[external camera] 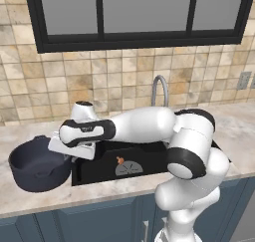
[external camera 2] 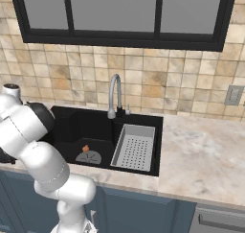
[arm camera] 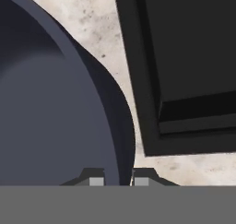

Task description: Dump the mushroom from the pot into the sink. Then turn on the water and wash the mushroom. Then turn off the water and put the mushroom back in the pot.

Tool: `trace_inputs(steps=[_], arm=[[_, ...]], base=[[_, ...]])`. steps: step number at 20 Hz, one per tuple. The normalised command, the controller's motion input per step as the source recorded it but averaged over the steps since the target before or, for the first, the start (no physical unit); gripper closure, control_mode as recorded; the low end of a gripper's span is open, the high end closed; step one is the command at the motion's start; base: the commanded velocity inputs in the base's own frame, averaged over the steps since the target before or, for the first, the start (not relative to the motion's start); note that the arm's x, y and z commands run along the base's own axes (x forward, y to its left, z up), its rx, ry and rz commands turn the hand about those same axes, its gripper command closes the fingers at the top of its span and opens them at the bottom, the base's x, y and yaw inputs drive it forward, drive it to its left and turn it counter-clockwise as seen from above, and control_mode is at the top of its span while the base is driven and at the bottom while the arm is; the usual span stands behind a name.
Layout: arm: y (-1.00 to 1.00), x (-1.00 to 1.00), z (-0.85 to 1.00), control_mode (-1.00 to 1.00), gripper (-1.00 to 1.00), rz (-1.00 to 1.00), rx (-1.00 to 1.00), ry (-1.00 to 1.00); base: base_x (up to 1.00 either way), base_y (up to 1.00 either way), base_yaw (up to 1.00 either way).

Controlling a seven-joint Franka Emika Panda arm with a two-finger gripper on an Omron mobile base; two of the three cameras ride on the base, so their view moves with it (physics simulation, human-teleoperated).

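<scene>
On the left, the pot (external camera: 35, 169) sat on the bench (external camera: 30, 198), its rim pinched in the closed claw (arm camera: 118, 181). Rightward, the mushroom (external camera: 119, 161) lay in the sink (external camera: 149, 154) beside the drain (external camera: 128, 169).

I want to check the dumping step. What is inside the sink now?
In the sink the mushroom lies beside the round drain, and a grey strainer tray fills its right part. In the left view the arm covers the basin's far left part.
</scene>
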Motion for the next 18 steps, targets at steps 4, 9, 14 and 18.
trace_inputs(steps=[4,9,14,18], arm=[[0.01,0.0,-0.27,-1.0,1.0,0.0,0.0,-0.11],[0.02,0.0,-0.18,-1.0,1.0,0.0,0.0,-0.07],[0.04,0.0,-0.18,-1.0,1.0,0.0,0.0,-0.09],[0.1,0.0,-0.16,-1.0,1.0,0.0,0.0,-0.08]], base=[[0.0,0.0,0.0],[0.0,0.0,0.0],[0.0,0.0,0.0],[0.0,0.0,0.0]])
